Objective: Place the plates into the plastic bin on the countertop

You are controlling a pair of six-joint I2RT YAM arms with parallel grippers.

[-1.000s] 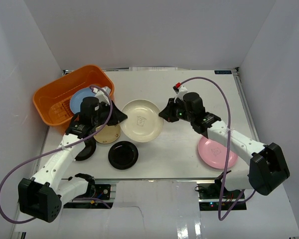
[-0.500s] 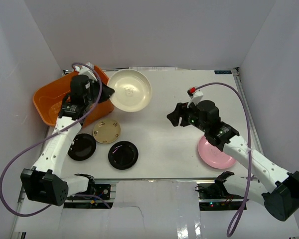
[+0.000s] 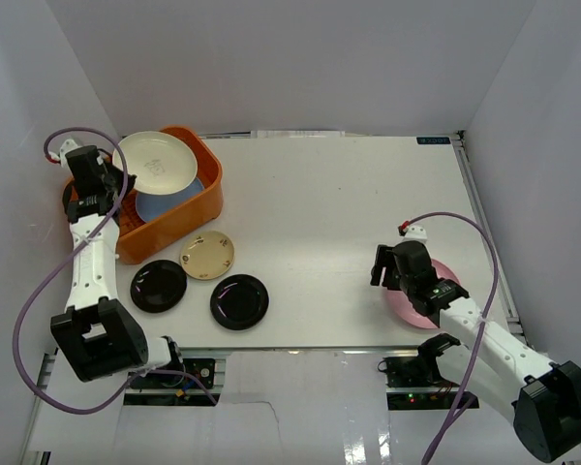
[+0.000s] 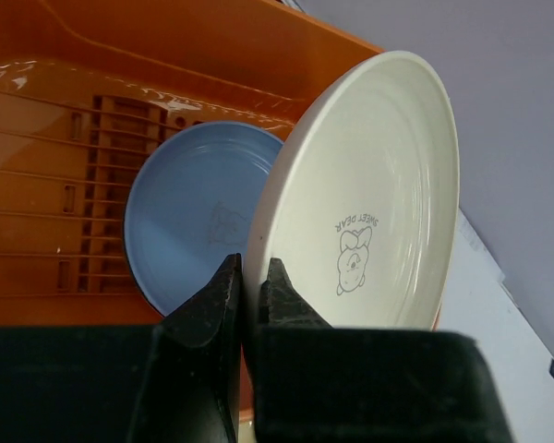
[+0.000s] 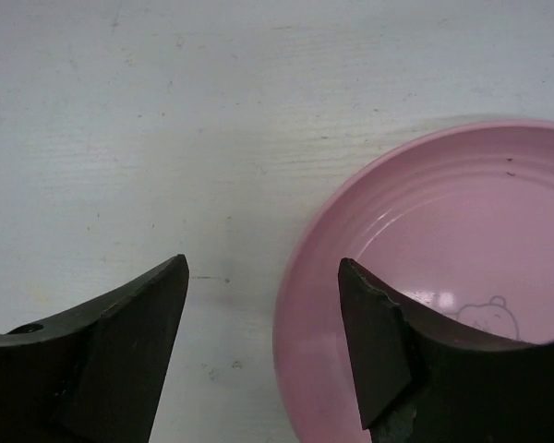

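— While the left gripper (image 3: 118,178) hangs over the plastic bin (image 3: 174,226) in the top view, what's it got?
— Cream plate (image 3: 160,160), tilted, blue plate (image 3: 174,205) beneath. Left wrist: jaws pinch its rim. Right wrist: right gripper (image 5: 263,268) jaws spread over pink plate (image 5: 443,240) edge on the table (image 5: 166,111).

1. The cream plate (image 4: 369,203), printed with a small bear, is gripped by its rim in the left gripper (image 4: 249,277) and tilted over the orange plastic bin (image 4: 166,55).
2. A light blue plate (image 4: 189,217) is seen on the bin's slotted bottom, just beyond that gripper.
3. The pink plate (image 5: 443,268) is laid flat on the countertop (image 5: 166,111), its rim between the spread fingers of the right gripper (image 5: 263,268).
4. A tan plate (image 3: 207,255), a black plate (image 3: 159,286) and a second black plate (image 3: 239,301) are laid flat, well apart from both grippers.
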